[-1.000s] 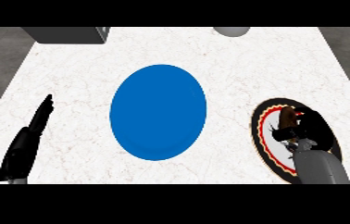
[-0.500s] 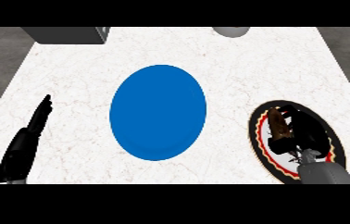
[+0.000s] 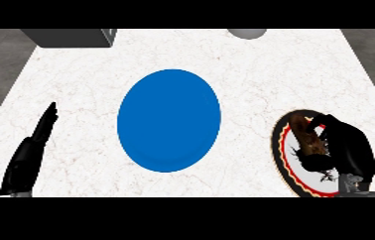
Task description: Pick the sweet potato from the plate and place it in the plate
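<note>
Brown sweet potato on patterned plate, right robot hand curled round it, blue plate well apart.

A blue plate lay in the middle of a white marbled counter. At the right edge, the right hand curled over a brown sweet potato on a patterned plate with a red and black rim. The left hand rested at the left edge, fingers straight.
</note>
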